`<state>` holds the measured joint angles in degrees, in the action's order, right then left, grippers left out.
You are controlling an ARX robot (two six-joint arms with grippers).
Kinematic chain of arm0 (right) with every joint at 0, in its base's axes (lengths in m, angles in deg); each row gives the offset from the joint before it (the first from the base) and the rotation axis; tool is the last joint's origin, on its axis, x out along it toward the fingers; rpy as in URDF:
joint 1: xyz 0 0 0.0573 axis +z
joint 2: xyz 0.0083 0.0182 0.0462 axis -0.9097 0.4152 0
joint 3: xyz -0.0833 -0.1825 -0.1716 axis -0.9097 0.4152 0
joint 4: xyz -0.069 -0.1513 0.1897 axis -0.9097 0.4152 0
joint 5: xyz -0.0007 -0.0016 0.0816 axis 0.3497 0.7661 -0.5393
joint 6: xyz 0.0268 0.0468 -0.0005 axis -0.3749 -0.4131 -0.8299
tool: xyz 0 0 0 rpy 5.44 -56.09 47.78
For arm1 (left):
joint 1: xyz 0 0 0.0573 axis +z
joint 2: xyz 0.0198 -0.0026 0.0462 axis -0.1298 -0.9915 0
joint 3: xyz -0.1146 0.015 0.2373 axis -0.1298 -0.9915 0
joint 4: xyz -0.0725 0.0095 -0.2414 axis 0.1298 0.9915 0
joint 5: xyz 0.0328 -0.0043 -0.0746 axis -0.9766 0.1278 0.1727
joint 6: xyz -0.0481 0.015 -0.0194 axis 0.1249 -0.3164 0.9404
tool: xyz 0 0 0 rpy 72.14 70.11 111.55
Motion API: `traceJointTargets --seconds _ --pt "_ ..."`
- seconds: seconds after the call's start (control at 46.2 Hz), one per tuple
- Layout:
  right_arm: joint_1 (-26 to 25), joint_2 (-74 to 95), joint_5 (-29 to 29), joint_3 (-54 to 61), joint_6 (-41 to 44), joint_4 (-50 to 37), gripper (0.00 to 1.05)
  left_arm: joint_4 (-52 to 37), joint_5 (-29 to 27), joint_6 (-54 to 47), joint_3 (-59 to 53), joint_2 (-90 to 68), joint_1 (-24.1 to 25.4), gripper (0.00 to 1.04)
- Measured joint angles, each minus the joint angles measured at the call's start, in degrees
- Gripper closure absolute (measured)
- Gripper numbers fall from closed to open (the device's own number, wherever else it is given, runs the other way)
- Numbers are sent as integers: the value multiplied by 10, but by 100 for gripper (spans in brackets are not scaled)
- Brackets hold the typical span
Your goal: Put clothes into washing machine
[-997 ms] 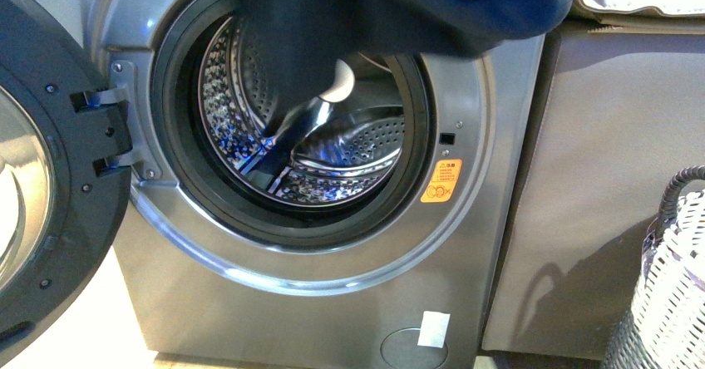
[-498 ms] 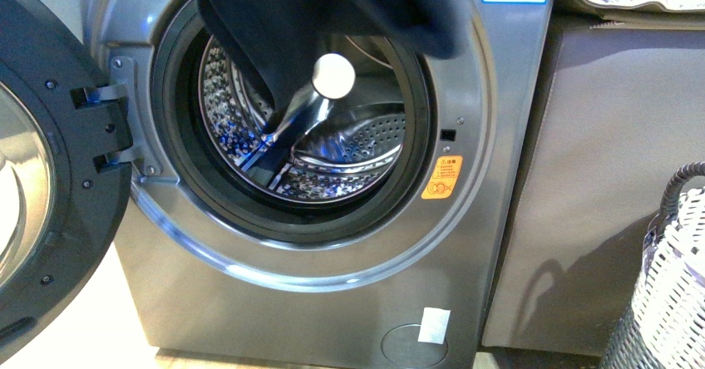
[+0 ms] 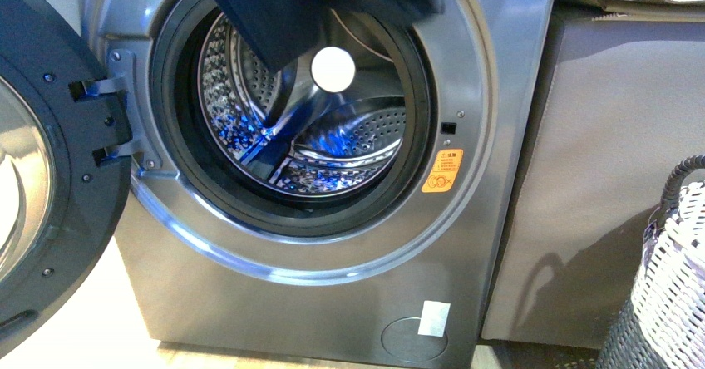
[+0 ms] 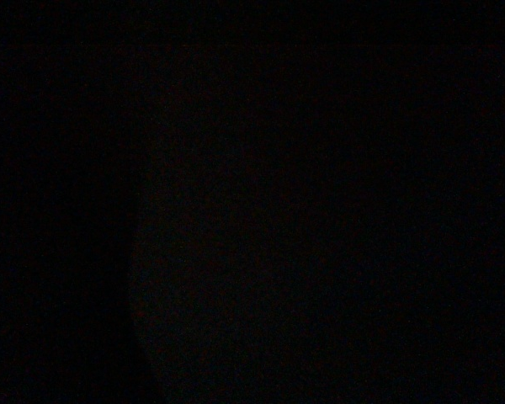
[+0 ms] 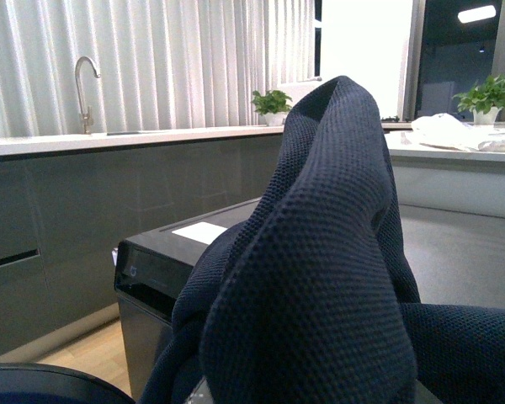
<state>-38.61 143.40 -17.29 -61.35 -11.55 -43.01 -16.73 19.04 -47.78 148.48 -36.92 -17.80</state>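
Washing machine (image 3: pixel 291 302), clothes (image 3: pixel 274 12) overhanging mouth, claw hidden

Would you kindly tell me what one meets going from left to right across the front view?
Open porthole door, steel drum, orange warning sticker, grey-brown cabinet, white woven basket.

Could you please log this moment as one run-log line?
clothes: draped before upper drum mouth | washing machine: door open | left wrist view: dark | grippers: not visible
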Motion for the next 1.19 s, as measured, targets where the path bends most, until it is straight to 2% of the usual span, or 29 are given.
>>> traceJointTargets --seconds 0.065,0.108,0.303,0.498,0.607,0.693,0.78,0.932,1.018,1.083,1.148,1.192 --pt "0 0 0 0 0 0 95 5 -31 0 8 -5 0 7" --pt "0 0 0 0 0 0 95 5 -37 0 9 -5 0 12" --pt "0 0 0 0 0 0 95 -1 -40 22 -7 -4 0 42" --pt "0 0 1 0 0 0 95 -12 -32 37 -26 -3 0 67" --pt "0 0 1 0 0 0 95 -14 -31 46 -30 3 1 88" --pt "0 0 0 0 0 0 83 -17 -31 51 -32 7 1 94" --pt "0 0 0 0 0 0 73 -17 -31 53 -35 9 2 95" --pt "0 0 0 -1 -2 0 48 -18 -31 55 -55 10 10 95" --pt "0 0 0 -4 -2 0 29 -19 -30 56 -85 10 26 95" --pt "0 -1 -1 -4 -2 0 20 -21 -30 57 -101 10 36 95" --pt "0 -1 -1 -5 -2 0 6 -22 -26 61 -127 10 55 95" --pt "0 -1 -1 -5 -3 0 6 -21 -26 61 -139 10 64 95"
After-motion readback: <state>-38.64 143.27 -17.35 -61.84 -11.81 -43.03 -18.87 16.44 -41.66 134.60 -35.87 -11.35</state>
